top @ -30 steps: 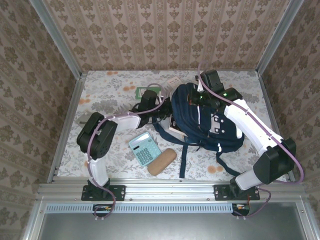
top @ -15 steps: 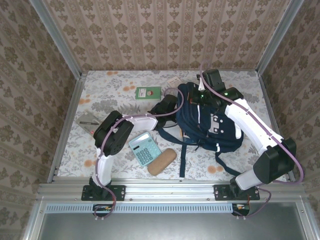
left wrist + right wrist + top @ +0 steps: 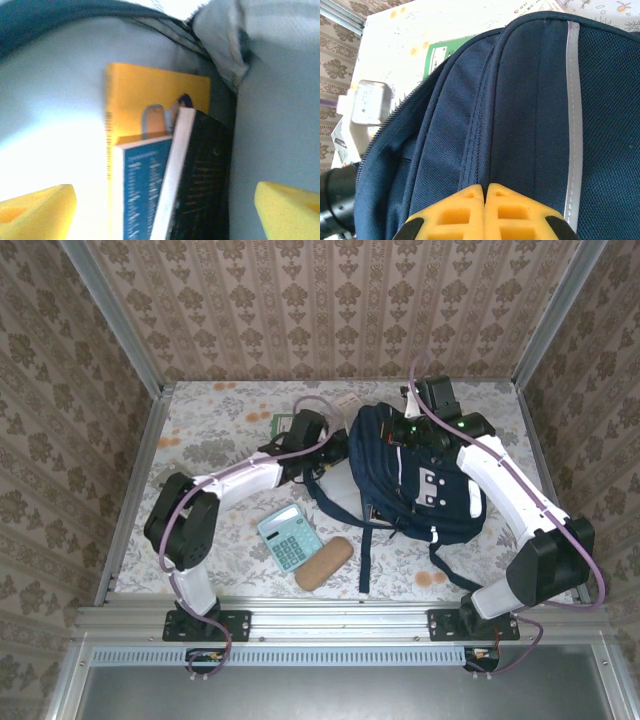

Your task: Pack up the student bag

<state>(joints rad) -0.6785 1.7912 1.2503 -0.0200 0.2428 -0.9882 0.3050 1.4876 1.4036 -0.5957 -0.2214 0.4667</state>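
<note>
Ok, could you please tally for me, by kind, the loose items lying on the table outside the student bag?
Calculator: 1
Tan pencil case: 1
Green booklet: 1
White card: 1
Grey flat case: 1
Total outside the student bag: 5

Navy student bag [image 3: 425, 490] over a pale floral tablecloth [image 3: 220, 415]!
White stripes on the bag; a yellow book [image 3: 150, 95], a blue book [image 3: 140, 190] and a black book [image 3: 200, 175]; teal calculator [image 3: 290, 537], cork-tan case [image 3: 323, 563].
</note>
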